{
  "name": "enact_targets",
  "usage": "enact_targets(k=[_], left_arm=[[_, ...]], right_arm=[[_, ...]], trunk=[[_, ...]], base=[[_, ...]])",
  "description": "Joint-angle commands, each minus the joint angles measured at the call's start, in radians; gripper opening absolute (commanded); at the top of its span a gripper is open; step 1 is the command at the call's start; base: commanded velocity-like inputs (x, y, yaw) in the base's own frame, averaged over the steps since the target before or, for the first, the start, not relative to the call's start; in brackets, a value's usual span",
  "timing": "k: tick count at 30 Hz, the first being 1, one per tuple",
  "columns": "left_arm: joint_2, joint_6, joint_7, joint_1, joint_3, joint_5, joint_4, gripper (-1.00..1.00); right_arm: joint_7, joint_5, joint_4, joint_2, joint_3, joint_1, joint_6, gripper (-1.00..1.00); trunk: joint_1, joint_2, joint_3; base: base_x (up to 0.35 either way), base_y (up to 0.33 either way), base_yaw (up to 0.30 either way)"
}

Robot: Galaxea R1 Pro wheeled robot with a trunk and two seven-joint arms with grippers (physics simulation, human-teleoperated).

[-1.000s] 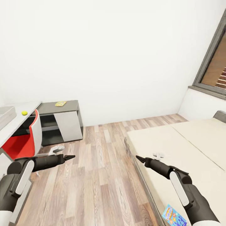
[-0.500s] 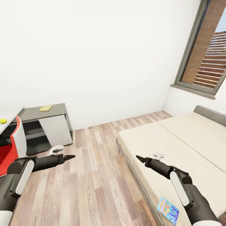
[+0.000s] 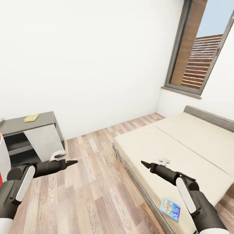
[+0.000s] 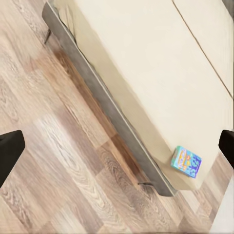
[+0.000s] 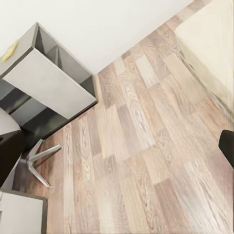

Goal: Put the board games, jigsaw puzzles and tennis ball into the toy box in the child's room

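A blue board game [image 3: 170, 209] lies flat on the beige bed [image 3: 182, 143], near its front corner and close to the edge; the left wrist view shows the same board game [image 4: 186, 161]. A flat yellow box [image 3: 31, 117] rests on the grey side table [image 3: 42, 126] by the wall. My left gripper [image 3: 72, 162] hangs open over the wooden floor, empty. My right gripper [image 3: 144, 163] is open and empty above the bed's near edge, well short of the board game. Their fingertips [image 4: 9, 151] stand far apart in both wrist views.
A small white part of my own arm shows just beyond my right gripper. A chair's white base [image 3: 58, 153] stands on the floor beside the grey table. A window [image 3: 201, 55] is at the far right. Wooden floor [image 3: 94, 182] lies between the table and the bed.
The camera has swung to the right: the desk with the yellow ball and the red chair slid out at the left, and more of the bed and window came in. Both arms hold their pose.
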Motion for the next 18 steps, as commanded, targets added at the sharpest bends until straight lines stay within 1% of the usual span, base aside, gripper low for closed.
enact_targets(k=[1,11,14,18], left_arm=[[0.000,0.004,-0.006,-0.001,0.002,-0.004,-0.001,1.00],[0.000,0.004,-0.007,-0.001,0.001,-0.004,-0.001,1.00],[0.000,0.004,-0.006,-0.001,0.001,-0.004,-0.001,1.00],[0.000,0.004,-0.006,-0.001,0.000,-0.004,-0.001,1.00]], right_arm=[[0.001,-0.005,0.000,0.000,-0.001,-0.001,0.008,1.00],[0.001,-0.007,0.001,0.000,-0.002,-0.001,0.009,1.00],[0.001,-0.008,0.001,-0.001,-0.003,-0.001,0.009,1.00],[0.001,-0.009,0.002,-0.001,-0.003,-0.001,0.008,1.00]], trunk=[[0.001,-0.002,-0.001],[0.001,-0.002,0.007],[0.001,-0.002,0.009],[0.001,-0.002,0.012]], base=[[0.000,0.086,-0.276],[0.000,0.044,-0.275],[0.000,0.127,-0.275],[0.000,0.200,-0.274]])
